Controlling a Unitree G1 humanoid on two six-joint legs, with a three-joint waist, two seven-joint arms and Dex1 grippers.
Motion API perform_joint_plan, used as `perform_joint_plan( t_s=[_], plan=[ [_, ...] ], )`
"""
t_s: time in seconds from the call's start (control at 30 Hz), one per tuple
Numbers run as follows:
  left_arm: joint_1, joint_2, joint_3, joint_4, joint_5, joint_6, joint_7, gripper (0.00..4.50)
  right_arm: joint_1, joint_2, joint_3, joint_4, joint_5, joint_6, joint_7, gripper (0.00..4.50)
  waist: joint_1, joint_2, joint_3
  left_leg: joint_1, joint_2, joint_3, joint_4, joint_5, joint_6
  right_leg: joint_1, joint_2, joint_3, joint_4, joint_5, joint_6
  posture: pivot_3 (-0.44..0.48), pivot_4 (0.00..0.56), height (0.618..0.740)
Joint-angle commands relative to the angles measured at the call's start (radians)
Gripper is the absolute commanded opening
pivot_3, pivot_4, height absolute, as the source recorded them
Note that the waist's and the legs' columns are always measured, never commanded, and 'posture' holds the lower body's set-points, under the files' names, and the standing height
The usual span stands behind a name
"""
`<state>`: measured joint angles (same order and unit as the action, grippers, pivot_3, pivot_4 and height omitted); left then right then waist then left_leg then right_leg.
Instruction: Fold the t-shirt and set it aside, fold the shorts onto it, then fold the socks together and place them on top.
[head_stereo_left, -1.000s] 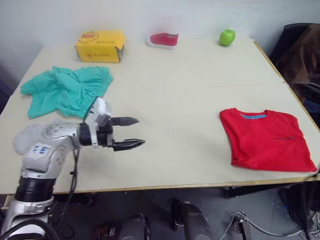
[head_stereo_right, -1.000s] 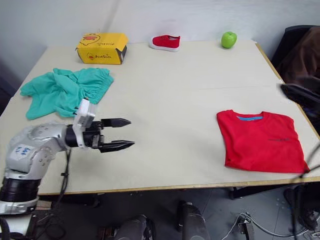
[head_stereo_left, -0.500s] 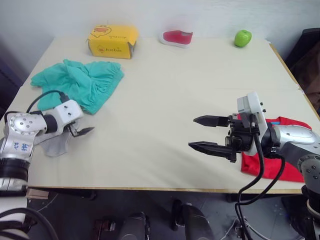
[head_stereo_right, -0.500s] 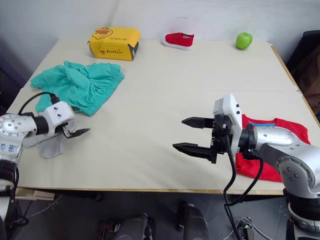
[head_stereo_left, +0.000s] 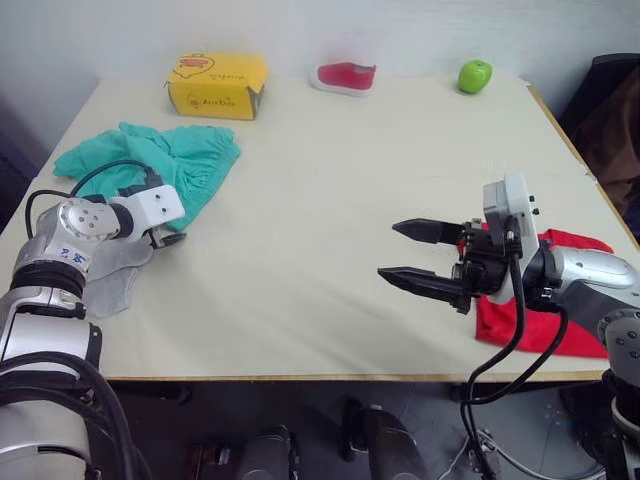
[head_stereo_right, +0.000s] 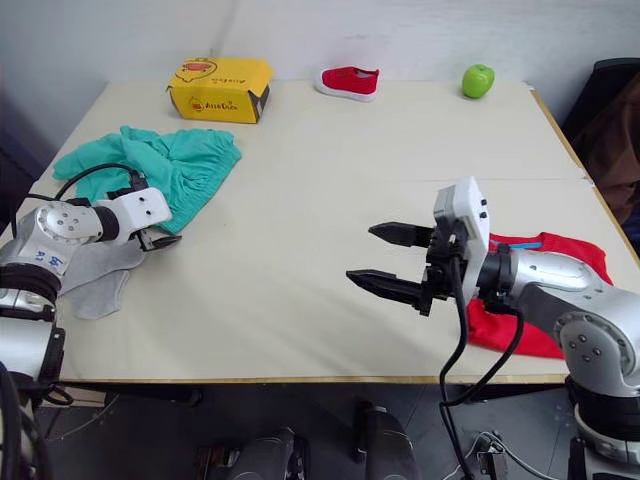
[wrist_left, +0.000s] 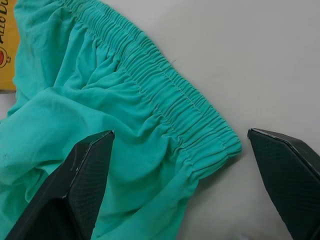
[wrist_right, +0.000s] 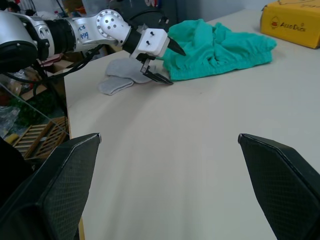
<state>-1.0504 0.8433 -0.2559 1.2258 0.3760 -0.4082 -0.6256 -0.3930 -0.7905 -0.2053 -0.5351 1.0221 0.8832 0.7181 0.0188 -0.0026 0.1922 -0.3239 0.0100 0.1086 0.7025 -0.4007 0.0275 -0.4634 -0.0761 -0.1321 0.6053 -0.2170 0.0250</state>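
The broad pale wooden table carries the folded bright red cloth t-shirt at its right front edge, partly behind the right gripper, whose fingers are spread apart over bare tabletop. The crumpled teal-green cloth shorts lie far left; the left gripper, fingers wide, sits at their waistband. The light grey knit socks lie under that arm.

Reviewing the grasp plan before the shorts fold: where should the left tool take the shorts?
Probably the waistband corner of the shorts, approached from the bare table side. The thick gathered elastic lies flat there, and the open left tool already straddles it.
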Motion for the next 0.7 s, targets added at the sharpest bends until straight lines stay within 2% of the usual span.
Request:
perform_joint_plan(
  t_s=[0.03, 0.3, 0.4, 0.57, 0.7],
  plan=[
    [0.001, -0.001, -0.005, 0.059, 0.022, 0.065, 0.001, 3.6, 0.011, -0.009, -0.039, -0.044, 0.032, -0.002, -0.024, 4.5, -0.004, 0.0, 0.0, 0.001, 0.0, 0.001, -0.001, 0.0, 0.0, 0.001, 0.0, 0.001, 0.0, 0.0, 0.0, 0.0, 0.15, 0.74],
    [-0.028, -0.038, 0.084, 0.079, -0.058, 0.178, -0.03, 1.03, 0.014, -0.016, -0.034, -0.052, 0.045, -0.004, -0.042, 4.5, -0.007, 0.0, 0.0, 0.003, 0.0, 0.002, -0.001, 0.0, 0.0, 0.0, 0.0, 0.003, 0.002, 0.0, 0.0, 0.0, 0.15, 0.74],
    [-0.043, -0.087, 0.179, 0.064, -0.173, 0.244, -0.141, 0.08, 0.01, -0.018, -0.028, -0.05, 0.045, -0.005, -0.036, 4.5, -0.006, 0.0, 0.0, 0.002, 0.0, 0.002, -0.001, 0.0, 0.0, 0.0, 0.0, 0.003, 0.002, 0.0, 0.0, 0.0, 0.15, 0.74],
    [-0.056, -0.19, 0.261, -0.078, -0.312, 0.369, -0.344, 0.01, 0.003, -0.015, -0.01, -0.045, 0.039, -0.008, -0.031, 4.5, 0.008, -0.002, 0.0, -0.002, -0.001, 0.0, 0.002, 0.0, 0.001, -0.001, -0.001, 0.0, 0.001, 0.0, 0.0, 0.0, 0.15, 0.74],
    [0.059, -0.281, 0.253, -0.504, -0.444, 0.649, -0.468, 0.01, 0.003, -0.014, 0.005, -0.049, 0.029, -0.011, -0.019, 4.5, 0.005, -0.002, 0.0, -0.012, 0.0, -0.005, 0.01, 0.0, 0.001, -0.004, -0.001, -0.005, -0.001, 0.0, 0.0, 0.0, 0.15, 0.74]
  ],
)
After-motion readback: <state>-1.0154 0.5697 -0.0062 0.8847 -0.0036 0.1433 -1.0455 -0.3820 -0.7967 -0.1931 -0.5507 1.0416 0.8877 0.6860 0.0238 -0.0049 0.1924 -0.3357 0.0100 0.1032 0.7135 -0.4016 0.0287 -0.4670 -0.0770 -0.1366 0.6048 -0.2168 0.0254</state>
